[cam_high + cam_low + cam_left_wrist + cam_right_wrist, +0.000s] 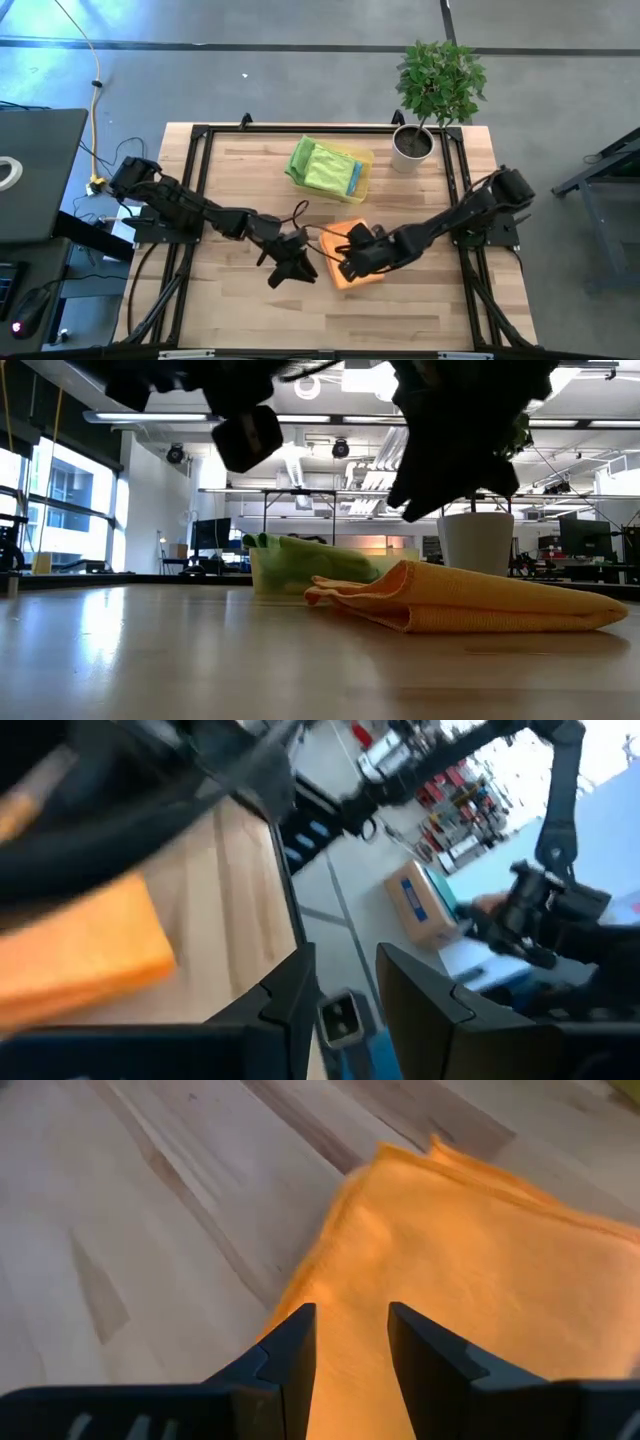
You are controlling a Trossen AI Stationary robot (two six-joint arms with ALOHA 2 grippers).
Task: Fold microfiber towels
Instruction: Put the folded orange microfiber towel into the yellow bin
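The orange towel [358,276] lies folded on the worktop [240,190], directly below the right jaws [350,1342], which hang just above the cloth, parted by a narrow gap with nothing between them. The left jaws [347,982] are beside it, off its edge, also slightly apart and empty, pointing out past the worktop's edge.

The step in hand looks like finishing or squaring this fold. To do it well, the right jaws should come down onto the top layer only, near the loose corner ahead of them, and pinch shallowly so the lower layer is not dragged. The left jaws could press the near edge flat to stop the soft cloth sliding on the smooth wood.

The other towels sit bunched in the yellow tray [361,172], well beyond both jaws, beside a potted plant [430,95].
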